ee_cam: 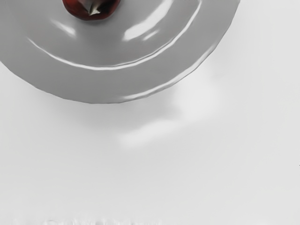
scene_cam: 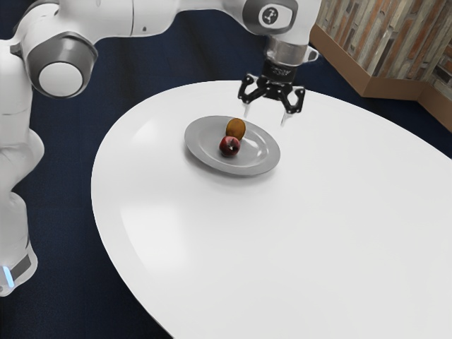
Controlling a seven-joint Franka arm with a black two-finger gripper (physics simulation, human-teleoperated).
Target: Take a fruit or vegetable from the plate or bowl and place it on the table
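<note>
My gripper (scene_cam: 266,119) hangs open above the white table (scene_cam: 318,226), over the plate's far right edge in the exterior view, with nothing between its fingers. On the grey plate (scene_cam: 261,162) lie a dark red apple (scene_cam: 229,146) and, touching or close beside it, an orange-brown fruit (scene_cam: 236,128). In the wrist view, part of the red apple (ee_cam: 91,8) appears on the grey plate (ee_cam: 93,86), cut off by the frame's edge.
The round white table (ee_cam: 225,154) extends around the plate on all sides. Beyond its far edge, at the exterior view's upper right, stands a wood-panelled wall (scene_cam: 395,42) with a brown base (scene_cam: 388,87). The floor (scene_cam: 70,282) is dark blue.
</note>
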